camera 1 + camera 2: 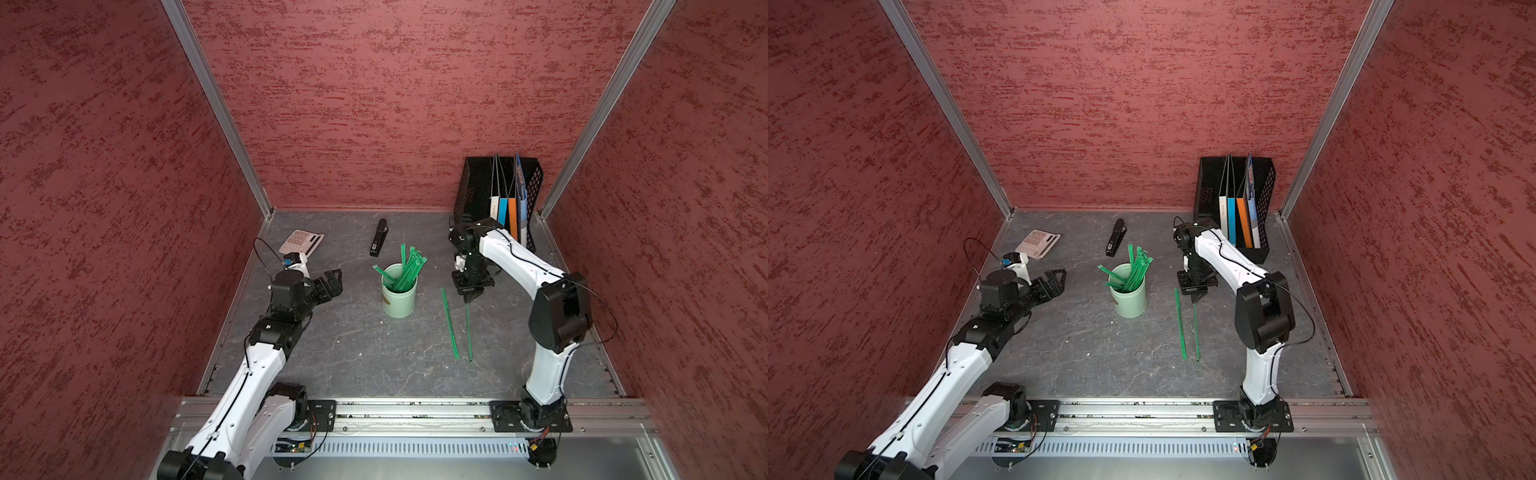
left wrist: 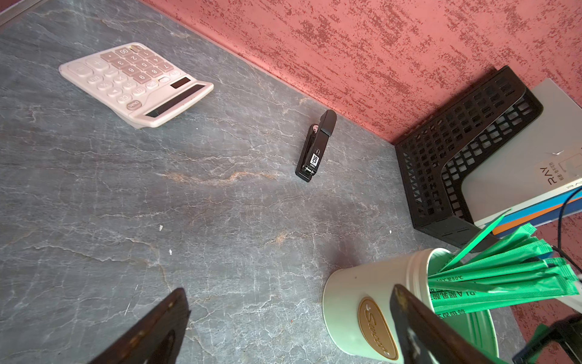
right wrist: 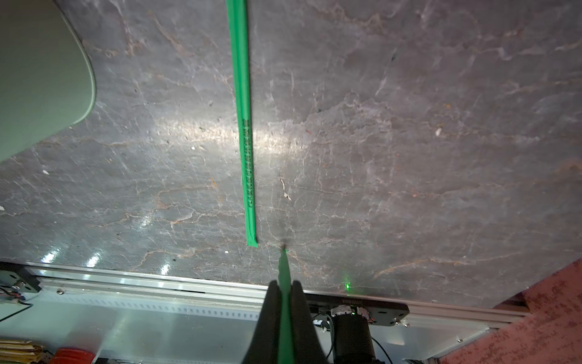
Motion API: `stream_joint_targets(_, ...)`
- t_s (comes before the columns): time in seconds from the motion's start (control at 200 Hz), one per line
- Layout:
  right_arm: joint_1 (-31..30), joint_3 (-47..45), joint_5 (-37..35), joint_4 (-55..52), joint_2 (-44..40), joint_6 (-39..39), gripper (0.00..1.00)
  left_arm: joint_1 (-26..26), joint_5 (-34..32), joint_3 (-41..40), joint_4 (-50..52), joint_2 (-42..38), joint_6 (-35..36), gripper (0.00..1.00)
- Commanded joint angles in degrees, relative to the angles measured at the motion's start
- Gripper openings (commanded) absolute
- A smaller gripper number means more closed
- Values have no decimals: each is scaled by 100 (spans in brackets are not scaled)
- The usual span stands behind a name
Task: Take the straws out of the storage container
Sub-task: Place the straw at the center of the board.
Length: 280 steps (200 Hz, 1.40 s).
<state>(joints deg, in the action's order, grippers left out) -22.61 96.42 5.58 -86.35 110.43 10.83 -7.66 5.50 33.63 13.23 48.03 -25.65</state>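
Right claw point(image 3: 285, 285): clamped on one straw point(image 3: 284, 264), lower tip touching surface point(image 3: 409, 157), likely to lay it beside the loose straw point(image 3: 244, 126).
Left claw point(image 1: 334, 282): wide open, empty.
Straws point(image 1: 409, 268): most stand in storage container point(image 1: 398, 301).

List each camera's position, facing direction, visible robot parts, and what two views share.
Top views: high over the front rail, looking down at the grey marbled table; left arm, right arm, left gripper, right gripper show.
Left wrist: on the left arm, facing the back wall past the pale mint-green cylindrical cup of bright green wrapped straws; open fingers show.
Right wrist: on the right arm, looking down toward the front rail; fingers shut on a single green straw show.
Shared: both wrist views catch the cup.
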Motion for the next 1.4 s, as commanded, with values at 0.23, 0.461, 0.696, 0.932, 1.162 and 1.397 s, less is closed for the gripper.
stream_joint_targets(0.23, 151, 62, 201, 518, 599, -328, 0, 37, -3, 57, -106, 203, 85, 100)
stream_joint_targets(0.461, 187, 139, 275, 684, 810, -336, 0, 37, 48, 116, -112, 330, 74, 100)
stream_joint_targets(0.696, 300, 210, 386, 860, 1153, -354, 0, 37, 11, 145, -19, 276, 117, 100)
stream_joint_targets(0.932, 390, 452, 468, 918, 1485, -385, 0, 37, -25, 198, 79, 243, 156, 100)
stream_joint_targets(1.162, 443, 609, 487, 918, 1616, -433, 1, 37, -23, 214, 102, 251, 148, 100)
stream_joint_targets(1.397, 458, 581, 516, 952, 1701, -431, 5, 37, -48, 232, 130, 237, 164, 100)
